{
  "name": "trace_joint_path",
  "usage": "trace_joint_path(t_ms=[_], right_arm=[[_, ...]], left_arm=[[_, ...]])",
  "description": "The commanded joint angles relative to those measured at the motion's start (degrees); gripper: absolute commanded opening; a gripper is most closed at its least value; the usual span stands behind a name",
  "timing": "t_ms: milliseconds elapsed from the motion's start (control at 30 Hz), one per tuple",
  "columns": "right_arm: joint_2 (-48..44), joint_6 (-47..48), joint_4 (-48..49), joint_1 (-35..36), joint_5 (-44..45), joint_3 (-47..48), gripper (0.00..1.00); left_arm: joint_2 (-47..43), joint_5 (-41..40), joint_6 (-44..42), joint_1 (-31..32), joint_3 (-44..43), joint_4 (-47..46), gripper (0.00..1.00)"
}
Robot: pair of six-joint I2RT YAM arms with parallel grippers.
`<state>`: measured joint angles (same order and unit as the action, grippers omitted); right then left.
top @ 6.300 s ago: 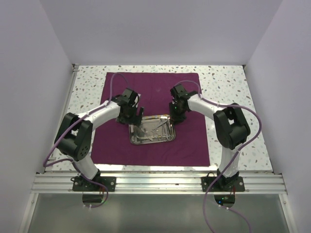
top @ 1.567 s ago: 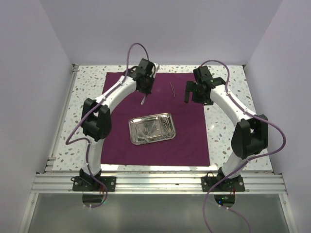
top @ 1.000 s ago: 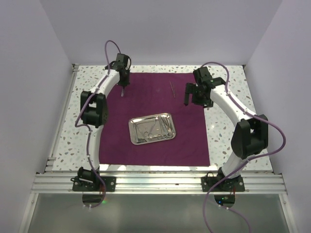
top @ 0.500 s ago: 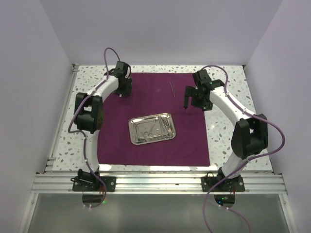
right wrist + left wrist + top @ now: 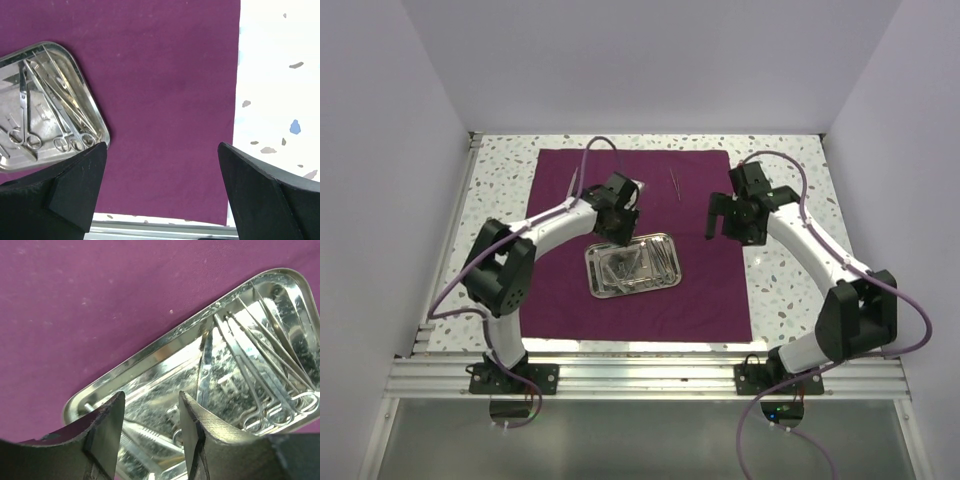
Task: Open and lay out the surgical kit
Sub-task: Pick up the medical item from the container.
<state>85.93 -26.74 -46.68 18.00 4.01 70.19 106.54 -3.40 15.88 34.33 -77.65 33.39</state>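
The dark purple cloth (image 5: 710, 280) lies spread flat on the table. The shiny steel tray (image 5: 595, 285) sits at its middle and holds several thin silver instruments (image 5: 642, 262). One thin instrument (image 5: 673, 181) lies on the cloth at the far middle, another (image 5: 573, 183) at the far left. My left gripper (image 5: 623, 226) is open and empty, just over the tray's far left edge; in the left wrist view (image 5: 150, 437) the tray (image 5: 150, 352) and its scissors and forceps (image 5: 260, 385) lie below it. My right gripper (image 5: 728, 224) is wide open and empty over bare cloth (image 5: 165, 100), to the right of the tray (image 5: 97, 122).
The speckled white tabletop (image 5: 790, 180) borders the cloth on all sides, with its right strip in the right wrist view (image 5: 275, 90). A metal rail (image 5: 640, 375) runs along the near edge by the arm bases. Pale walls close in the back and both sides.
My left gripper has come back from the cloth's far left corner to the tray, leaving a thin instrument lying there. My right gripper has shifted slightly nearer and to the right, staying open.
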Motion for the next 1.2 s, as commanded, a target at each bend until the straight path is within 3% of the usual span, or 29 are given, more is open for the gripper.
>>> trace_joint_path(t_ms=[0, 733, 1167], right_arm=[[-3.4, -0.1, 0.7, 0.2, -0.5, -1.8, 0.96], [-8.9, -0.5, -2.3, 0.2, 3.2, -5.8, 0.96], [-7.8, -0.6, -2.2, 0.2, 3.3, -5.7, 0.96]], left_arm=[[2.0, 1.4, 2.7, 1.6, -0.3, -4.8, 0.5], [11.0, 4.2, 2.0, 4.4, -5.6, -7.1, 0.44], [17.7, -1.3, 2.2, 4.3, -7.3, -2.4, 0.3]])
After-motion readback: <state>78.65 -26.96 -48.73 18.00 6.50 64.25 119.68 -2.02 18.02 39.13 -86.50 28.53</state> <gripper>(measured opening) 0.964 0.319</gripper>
